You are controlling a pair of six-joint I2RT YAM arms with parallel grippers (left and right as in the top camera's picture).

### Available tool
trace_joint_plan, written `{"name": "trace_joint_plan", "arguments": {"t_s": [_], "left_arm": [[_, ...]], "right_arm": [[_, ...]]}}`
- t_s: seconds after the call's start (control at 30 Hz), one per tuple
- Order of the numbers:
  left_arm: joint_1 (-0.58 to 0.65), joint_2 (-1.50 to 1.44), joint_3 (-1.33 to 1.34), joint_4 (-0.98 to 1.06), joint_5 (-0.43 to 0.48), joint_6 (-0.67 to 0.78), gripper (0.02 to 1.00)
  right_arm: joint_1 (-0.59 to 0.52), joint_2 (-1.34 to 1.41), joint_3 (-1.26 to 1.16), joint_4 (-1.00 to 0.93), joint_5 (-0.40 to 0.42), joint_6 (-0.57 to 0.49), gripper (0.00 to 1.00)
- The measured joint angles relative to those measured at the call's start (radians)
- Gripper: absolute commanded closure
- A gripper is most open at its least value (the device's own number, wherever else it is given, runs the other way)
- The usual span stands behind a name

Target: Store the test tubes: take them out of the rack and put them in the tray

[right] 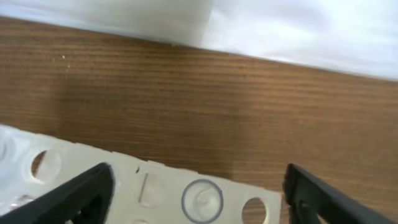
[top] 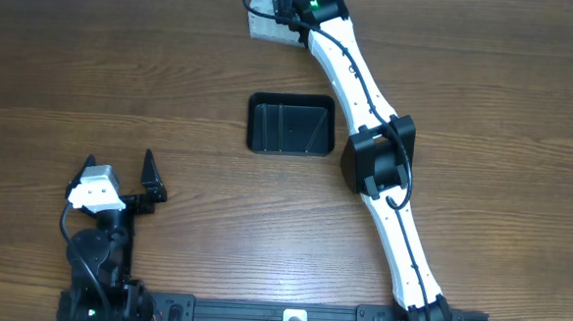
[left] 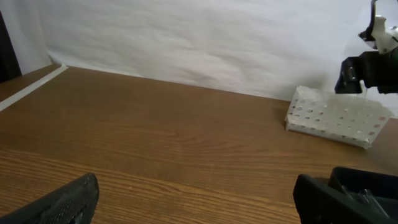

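The white test tube rack stands at the table's far edge; it lies low and perforated in the left wrist view. My right gripper hovers over the rack's right end, open. In the right wrist view its fingers straddle the rack top, with the round mouth of a clear test tube between them. The black tray sits mid-table, with faint clear shapes inside. My left gripper rests open near the left base, holding nothing.
A white backdrop rises behind the table's far edge. Bare wooden tabletop spreads to the left of the rack and the tray. The right arm's elbow hangs just right of the tray. The tray's corner lies well clear of the left gripper's finger.
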State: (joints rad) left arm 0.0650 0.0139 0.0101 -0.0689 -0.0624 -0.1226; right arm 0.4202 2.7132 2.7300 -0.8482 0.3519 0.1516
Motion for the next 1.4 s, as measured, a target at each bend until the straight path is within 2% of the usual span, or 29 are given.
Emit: {"name": "trace_joint_plan", "arguments": {"t_s": [0.13,0.33,0.5,0.57,1.0,1.4], "left_arm": [[0.000,0.000,0.000,0.000,0.000,0.000,0.020],[0.000,0.000,0.000,0.000,0.000,0.000,0.020],[0.000,0.000,0.000,0.000,0.000,0.000,0.020],[0.000,0.000,0.000,0.000,0.000,0.000,0.020],[0.000,0.000,0.000,0.000,0.000,0.000,0.020],[0.000,0.000,0.000,0.000,0.000,0.000,0.023]], "right_arm": [[0.000,0.000,0.000,0.000,0.000,-0.001,0.375],[0.000,0.000,0.000,0.001,0.000,0.001,0.485],[0.000,0.000,0.000,0.000,0.002,0.000,0.673],[0.000,0.000,0.000,0.000,0.009,0.001,0.720],[0.000,0.000,0.000,-0.003,0.026,0.002,0.893],[0.000,0.000,0.000,-0.003,0.026,0.002,0.915]]}}
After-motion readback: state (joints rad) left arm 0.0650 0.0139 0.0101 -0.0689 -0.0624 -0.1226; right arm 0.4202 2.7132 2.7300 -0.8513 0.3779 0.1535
